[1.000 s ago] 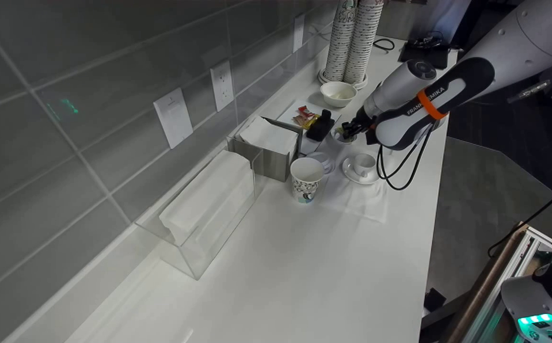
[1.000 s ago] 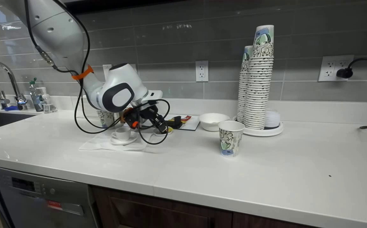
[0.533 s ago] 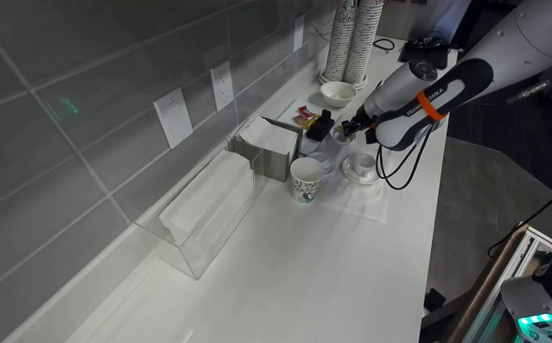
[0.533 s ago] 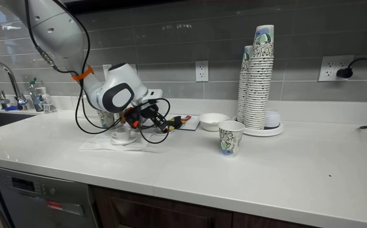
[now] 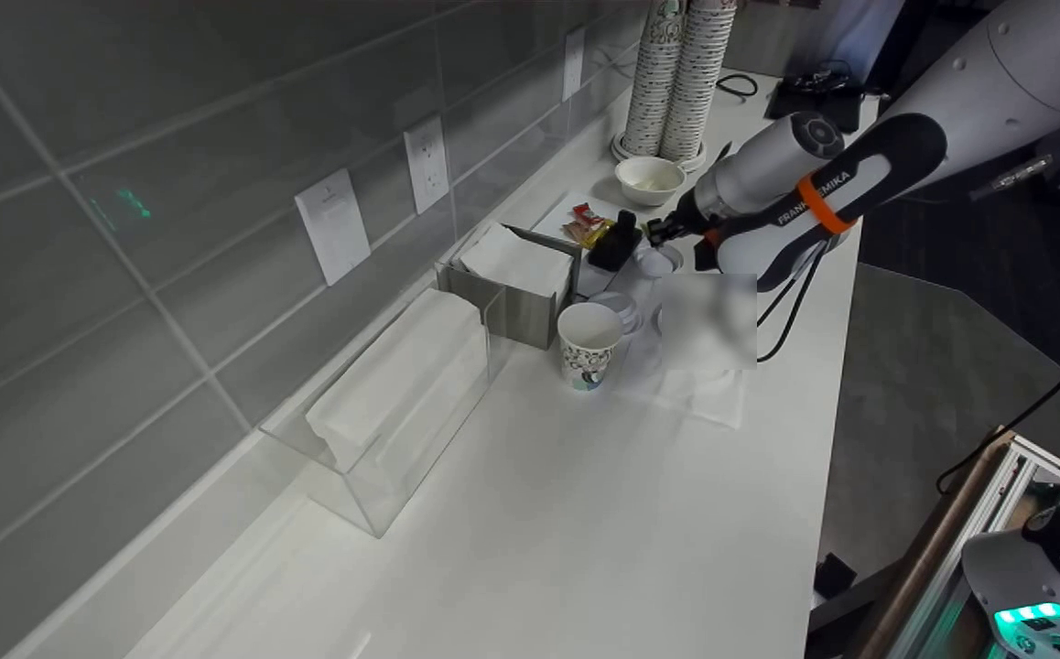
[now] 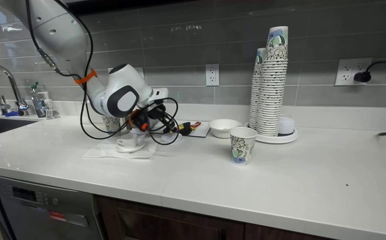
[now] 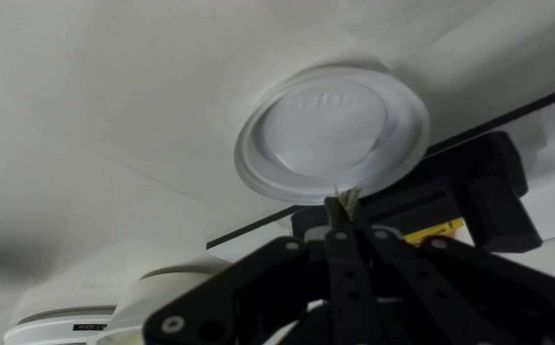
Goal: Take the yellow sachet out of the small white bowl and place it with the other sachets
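Observation:
My gripper (image 7: 346, 211) is shut on the yellow sachet; only a small striped, dull-yellow tip of the sachet (image 7: 349, 200) shows between the fingertips. The gripper (image 5: 660, 232) is just above the small white bowl, near its edge, and also shows in an exterior view (image 6: 172, 129). The small white bowl (image 7: 325, 129) looks empty in the wrist view; it stands on the counter in both exterior views (image 5: 658, 263) (image 6: 171, 137). The other sachets, red and yellow (image 5: 588, 225), lie on a white board beside a black object; one yellow edge (image 7: 435, 232) shows in the wrist view.
The black object (image 5: 617, 243) stands between the bowl and the sachets, on the white board (image 6: 202, 131). A deeper white bowl (image 5: 650, 181) and tall cup stacks (image 6: 269, 93) stand beyond. A paper cup (image 5: 588, 346), napkin box (image 5: 530, 307) and white cup (image 6: 129, 140) on a saucer are nearby.
My gripper has risen out of the small white bowl and shifted slightly toward the black object. The yellow that showed in the bowl is no longer there. The other sachets have not moved.

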`<action>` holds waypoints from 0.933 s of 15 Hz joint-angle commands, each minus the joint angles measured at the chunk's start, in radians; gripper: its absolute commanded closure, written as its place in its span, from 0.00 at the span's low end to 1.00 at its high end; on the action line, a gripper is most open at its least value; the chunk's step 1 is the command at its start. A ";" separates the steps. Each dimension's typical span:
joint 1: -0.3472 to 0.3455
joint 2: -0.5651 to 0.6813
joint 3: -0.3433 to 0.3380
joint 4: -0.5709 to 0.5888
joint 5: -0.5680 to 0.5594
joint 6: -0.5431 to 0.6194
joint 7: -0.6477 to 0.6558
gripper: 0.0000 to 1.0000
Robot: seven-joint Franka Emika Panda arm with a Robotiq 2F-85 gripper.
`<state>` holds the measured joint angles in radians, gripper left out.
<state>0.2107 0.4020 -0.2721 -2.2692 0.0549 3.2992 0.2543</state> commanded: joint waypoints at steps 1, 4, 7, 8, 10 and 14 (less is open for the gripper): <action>-0.011 -0.006 0.020 0.020 -0.021 0.046 -0.023 1.00; -0.018 -0.003 0.032 0.046 -0.029 0.078 -0.041 1.00; -0.085 0.001 0.123 0.079 -0.006 0.089 -0.109 1.00; -0.103 0.011 0.147 0.096 -0.014 0.096 -0.126 1.00; -0.167 0.036 0.205 0.145 -0.069 0.091 -0.091 1.00; -0.256 0.104 0.289 0.251 -0.077 0.085 -0.080 1.00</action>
<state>0.0270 0.4329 -0.0468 -2.1149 0.0038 3.3765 0.1625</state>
